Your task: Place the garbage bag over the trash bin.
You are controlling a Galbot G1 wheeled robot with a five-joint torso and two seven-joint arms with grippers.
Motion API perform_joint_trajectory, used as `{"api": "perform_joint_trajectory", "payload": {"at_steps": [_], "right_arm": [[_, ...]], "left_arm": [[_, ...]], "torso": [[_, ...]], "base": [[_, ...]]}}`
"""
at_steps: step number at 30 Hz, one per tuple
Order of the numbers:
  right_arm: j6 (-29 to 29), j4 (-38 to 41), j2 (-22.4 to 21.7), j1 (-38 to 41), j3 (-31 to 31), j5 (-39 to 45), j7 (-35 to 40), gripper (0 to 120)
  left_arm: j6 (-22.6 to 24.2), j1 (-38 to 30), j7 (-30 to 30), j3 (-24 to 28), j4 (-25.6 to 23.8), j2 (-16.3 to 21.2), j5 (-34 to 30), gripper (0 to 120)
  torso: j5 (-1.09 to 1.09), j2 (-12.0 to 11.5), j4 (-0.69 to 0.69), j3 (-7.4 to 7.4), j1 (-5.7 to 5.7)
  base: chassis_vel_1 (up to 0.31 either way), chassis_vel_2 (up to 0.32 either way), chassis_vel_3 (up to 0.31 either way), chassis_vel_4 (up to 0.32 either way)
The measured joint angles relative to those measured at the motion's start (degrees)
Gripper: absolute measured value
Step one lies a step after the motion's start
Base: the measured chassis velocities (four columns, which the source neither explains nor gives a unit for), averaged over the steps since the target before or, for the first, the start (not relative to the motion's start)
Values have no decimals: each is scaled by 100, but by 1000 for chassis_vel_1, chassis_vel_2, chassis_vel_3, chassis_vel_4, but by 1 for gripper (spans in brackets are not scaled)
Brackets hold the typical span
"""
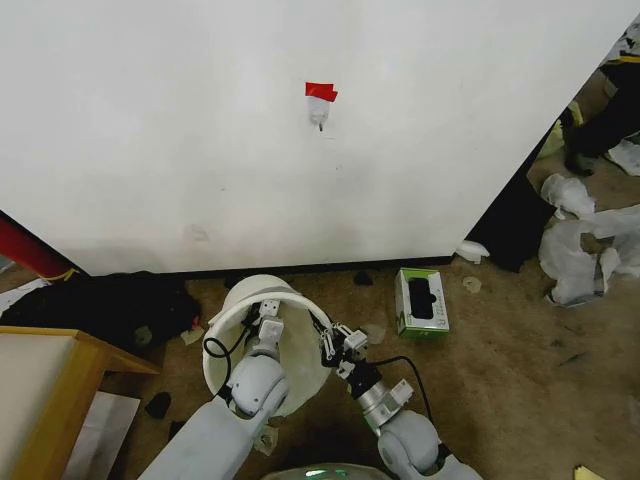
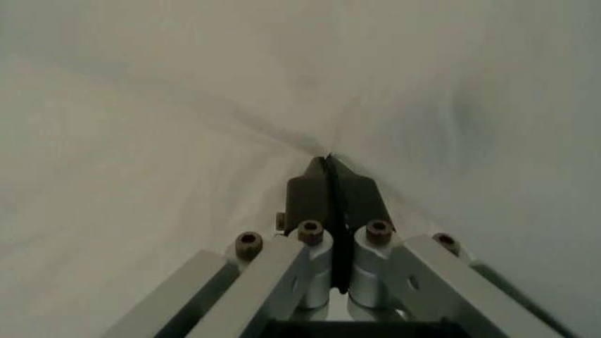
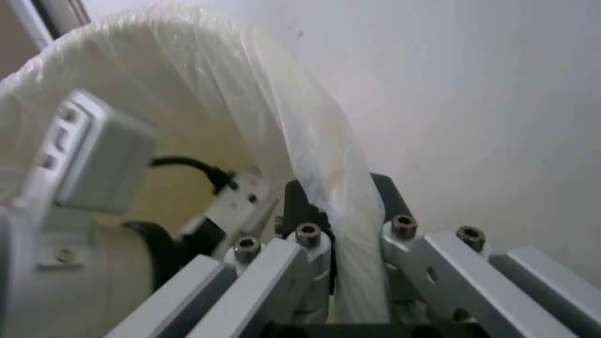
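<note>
Brown floor below a white wall (image 1: 300,150): one trash bin (image 1: 225,375) tilted, one garbage bag (image 3: 324,162) draped on its rim, left gripper (image 2: 329,183) closed inside, right gripper (image 3: 338,211) clamped around film and rim; best stretched evenly outward, without tearing.

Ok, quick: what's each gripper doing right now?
Left gripper: shut on the garbage bag film, inside the trash bin.
Right gripper: shut on the bag at the bin's rim.
</note>
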Motion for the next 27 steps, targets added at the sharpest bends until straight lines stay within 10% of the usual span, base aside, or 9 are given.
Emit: {"api": "perform_joint_trajectory", "payload": {"at_steps": [16,27], "right_arm": [[255,-481,307,169,-43,-355,323,1],[-922,-455,513,334,-286,233,1998,1]], "left_arm": [[-90,628,333,-19,-557,77,283,0],[-372,1910,1014,-583,-2642,751,821,0]], "torso": [[0,0,0,0,0],[0,0,0,0,0]], "base": [[0,0,0,0],[0,0,0,0]]}}
